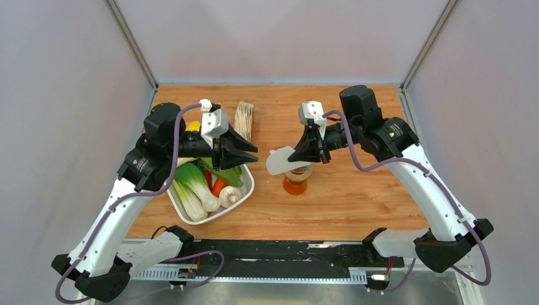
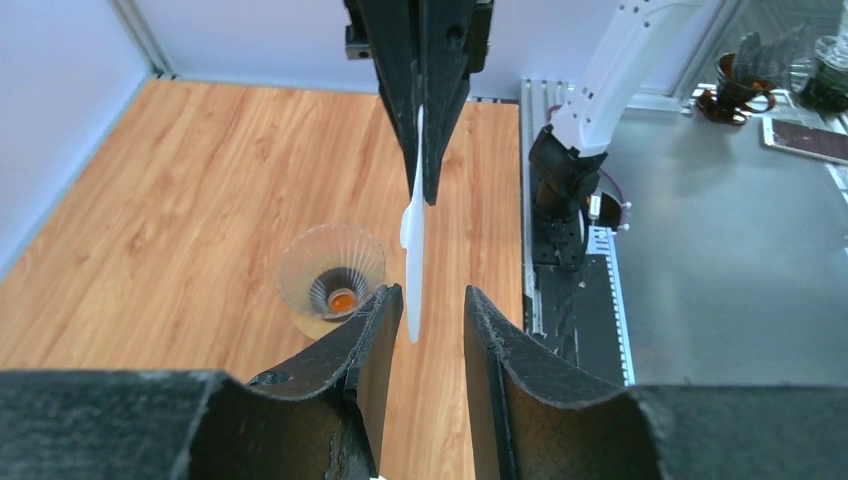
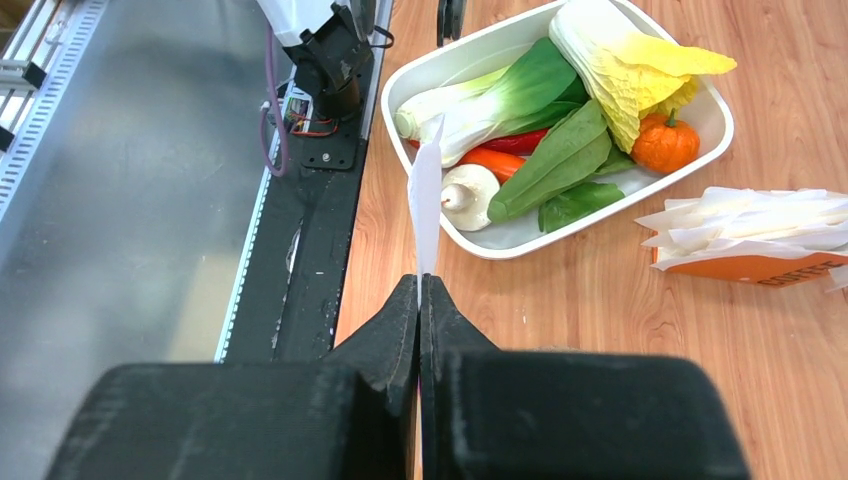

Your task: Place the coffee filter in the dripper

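Observation:
My right gripper [image 1: 293, 155] is shut on the coffee filter [image 1: 278, 161], a flat white paper fan held in the air just left of and above the dripper [image 1: 299, 170]. The dripper, clear and ribbed with a tan collar, sits on an orange-tinted glass vessel [image 1: 295, 185]. In the right wrist view the filter [image 3: 425, 195] stands edge-on out of the closed gripper [image 3: 420, 285]. My left gripper [image 1: 253, 155] is open and empty, facing the filter. In the left wrist view the filter [image 2: 412, 235] hangs just beyond the open gripper [image 2: 433, 300], with the dripper [image 2: 330, 270] to its left.
A white tray [image 1: 248, 187] of toy vegetables lies under the left arm and also shows in the right wrist view [image 3: 520, 240]. A wrapped bundle of stacked filters [image 1: 244, 119] lies behind the tray; it also shows in the right wrist view [image 3: 760, 235]. A black rail runs along the near table edge.

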